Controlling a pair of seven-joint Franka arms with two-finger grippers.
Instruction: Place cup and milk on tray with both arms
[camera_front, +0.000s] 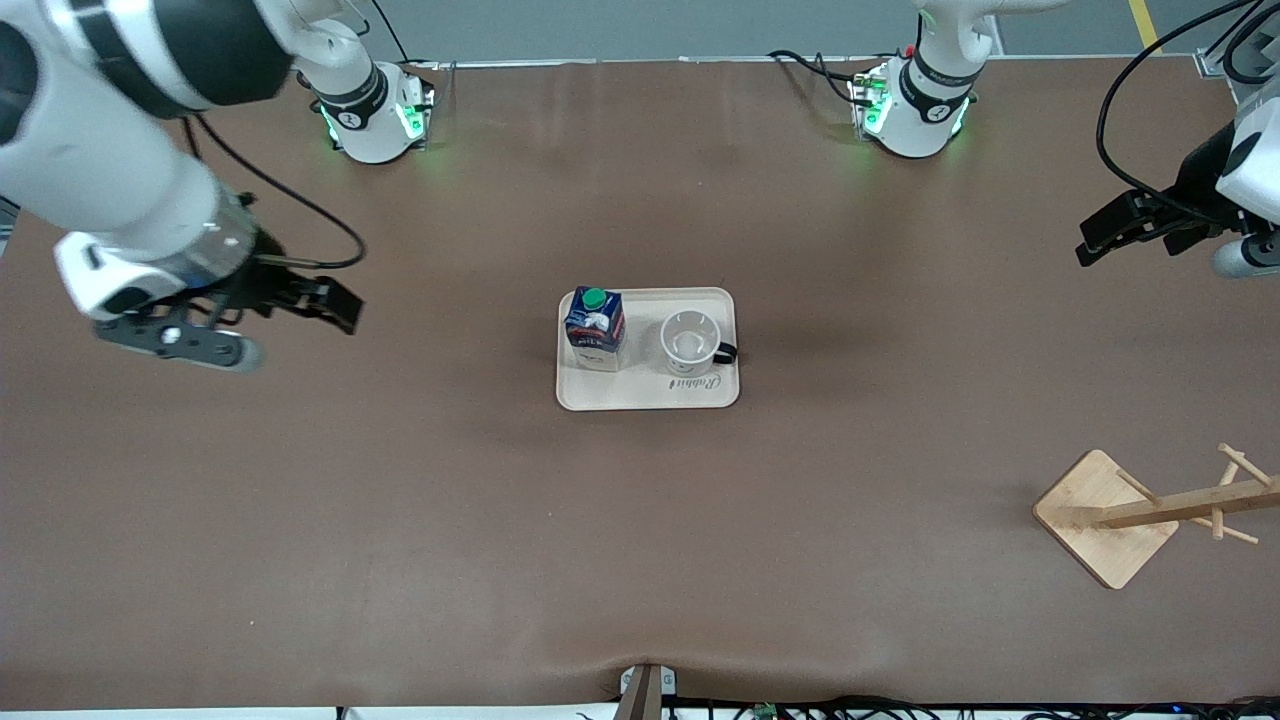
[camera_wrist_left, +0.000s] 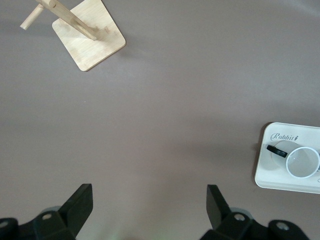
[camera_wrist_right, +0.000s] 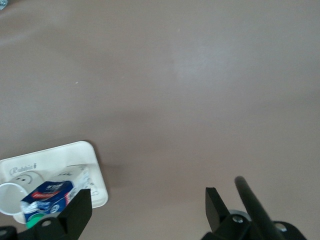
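Note:
The cream tray (camera_front: 648, 392) lies in the middle of the table. On it the dark-blue milk (camera_front: 595, 328) with its green cap stands upright toward the right arm's end, and the white cup (camera_front: 690, 342) stands beside it with its black handle toward the left arm's end. My right gripper (camera_front: 325, 300) hangs open and empty over bare table toward the right arm's end. My left gripper (camera_front: 1098, 238) hangs open and empty over bare table toward the left arm's end. The left wrist view shows the open left gripper (camera_wrist_left: 149, 205), the tray (camera_wrist_left: 280, 175) and the cup (camera_wrist_left: 302, 162). In the right wrist view are the open right gripper (camera_wrist_right: 149, 207), the tray (camera_wrist_right: 60, 155) and the milk (camera_wrist_right: 47, 196).
A wooden rack (camera_front: 1110, 515) with pegs on a square base stands toward the left arm's end, nearer to the front camera than the tray; the rack (camera_wrist_left: 90, 42) also shows in the left wrist view. Cables run along the table edge by the arm bases.

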